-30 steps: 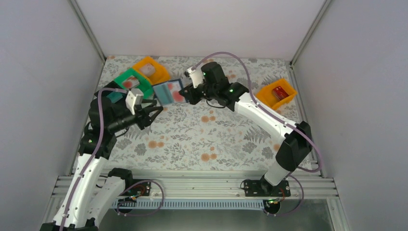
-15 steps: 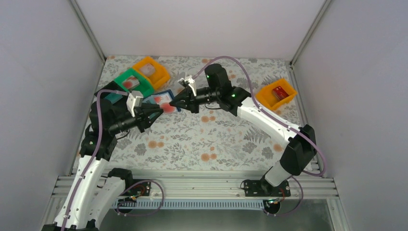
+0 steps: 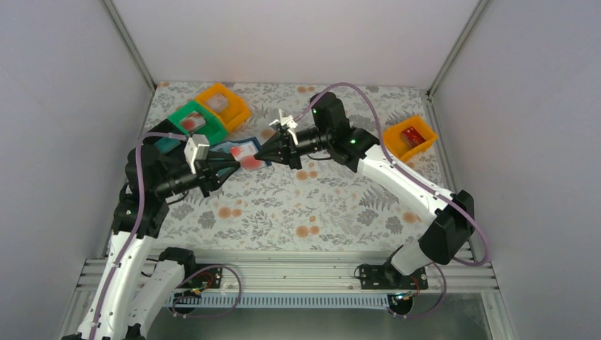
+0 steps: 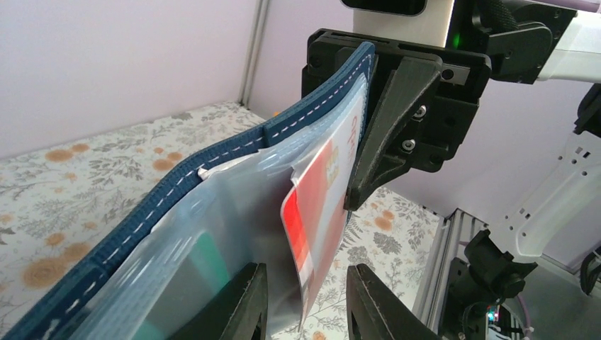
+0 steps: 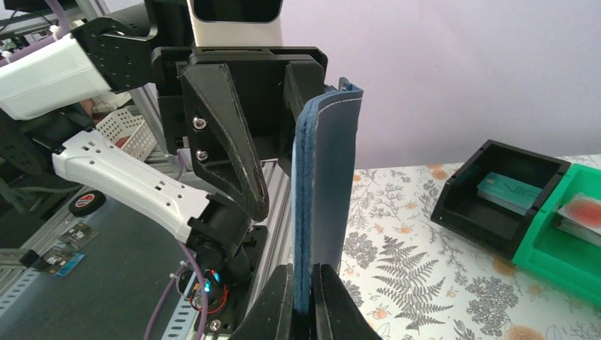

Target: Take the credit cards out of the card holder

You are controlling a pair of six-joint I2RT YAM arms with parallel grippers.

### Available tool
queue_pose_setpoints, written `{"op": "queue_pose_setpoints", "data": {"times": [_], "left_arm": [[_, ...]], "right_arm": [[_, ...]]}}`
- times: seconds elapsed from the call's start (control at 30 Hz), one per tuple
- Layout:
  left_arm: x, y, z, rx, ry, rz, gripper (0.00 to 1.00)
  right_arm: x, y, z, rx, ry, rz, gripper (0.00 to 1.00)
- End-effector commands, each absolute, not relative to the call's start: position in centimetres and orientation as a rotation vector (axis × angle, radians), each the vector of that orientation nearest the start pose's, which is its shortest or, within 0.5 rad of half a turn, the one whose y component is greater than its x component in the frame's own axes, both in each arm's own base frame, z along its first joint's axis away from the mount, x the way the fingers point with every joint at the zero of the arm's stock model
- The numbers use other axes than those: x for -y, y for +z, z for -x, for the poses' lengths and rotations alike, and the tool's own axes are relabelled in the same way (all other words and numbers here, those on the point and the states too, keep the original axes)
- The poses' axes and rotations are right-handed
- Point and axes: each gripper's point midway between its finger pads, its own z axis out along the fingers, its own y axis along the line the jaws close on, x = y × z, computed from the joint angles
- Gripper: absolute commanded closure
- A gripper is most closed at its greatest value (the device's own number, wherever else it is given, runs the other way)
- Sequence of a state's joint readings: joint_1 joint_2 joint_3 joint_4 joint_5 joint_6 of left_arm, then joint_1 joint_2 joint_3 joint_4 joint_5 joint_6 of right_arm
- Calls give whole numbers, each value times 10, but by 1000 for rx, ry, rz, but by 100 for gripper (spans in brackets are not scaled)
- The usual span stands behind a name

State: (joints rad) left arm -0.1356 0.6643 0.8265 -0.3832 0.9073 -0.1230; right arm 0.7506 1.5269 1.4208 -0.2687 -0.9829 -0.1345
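Note:
The card holder (image 4: 212, 159), navy with clear inner pockets, hangs open in the air between both arms. My right gripper (image 5: 303, 283) is shut on the edge of the card holder (image 5: 322, 198). A red and white credit card (image 4: 319, 205) sticks partway out of a pocket. My left gripper (image 4: 305, 273) is open, its jaws straddling that card's lower corner with a gap on each side. A green card (image 4: 205, 262) shows inside the nearer pocket. From above, the holder (image 3: 234, 150) and red card (image 3: 249, 161) sit between the left gripper (image 3: 237, 164) and right gripper (image 3: 259, 152).
At the back left stand an orange bin (image 3: 223, 103), a green bin (image 3: 195, 122) holding a pale card with a red blotch (image 5: 585, 212), and a black bin (image 5: 453, 205) holding a teal card (image 5: 507, 190). Another orange bin (image 3: 406, 138) sits at the right.
My right gripper has turned the holder and brought it higher. The left gripper's jaws have narrowed around the red card.

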Motion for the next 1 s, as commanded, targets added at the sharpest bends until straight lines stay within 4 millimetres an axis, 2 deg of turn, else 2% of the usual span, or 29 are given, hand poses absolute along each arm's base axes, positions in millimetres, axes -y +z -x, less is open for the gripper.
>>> {"op": "queue_pose_setpoints", "data": {"times": [0.0,0.2,0.3,0.47,0.57,0.6,0.63,0.73,0.9,0.97], "left_arm": [[161,337,-202,-1682,-964,-667,71],[170,351,-192,-1597,-1044,-737,71],[171,359,-192,-1578,-1068,-731,78],[175,364,-186,-1554,-1118,-754,81],[176,362,-185,-1552,-1135,-758,90],[176,363,-183,-1549,-1139,-763,97],[177,363,-182,-1548,-1143,-767,97],[176,361,-180,-1564,-1142,-772,98],[174,358,-180,-1583,-1114,-764,98],[174,357,-180,-1584,-1105,-765,98]], "right_arm": [[-377,375,-171,-1217,1440,1523,96],[-387,369,-172,-1239,1470,1531,96],[-392,366,-176,-1259,1469,1523,96],[-400,364,-187,-1294,1446,1500,96],[-401,365,-187,-1289,1456,1504,96],[-401,366,-186,-1284,1458,1505,96],[-401,367,-185,-1280,1457,1506,95],[-398,367,-184,-1273,1440,1510,86],[-386,361,-189,-1291,1395,1506,61],[-382,358,-191,-1307,1387,1504,58]]}}
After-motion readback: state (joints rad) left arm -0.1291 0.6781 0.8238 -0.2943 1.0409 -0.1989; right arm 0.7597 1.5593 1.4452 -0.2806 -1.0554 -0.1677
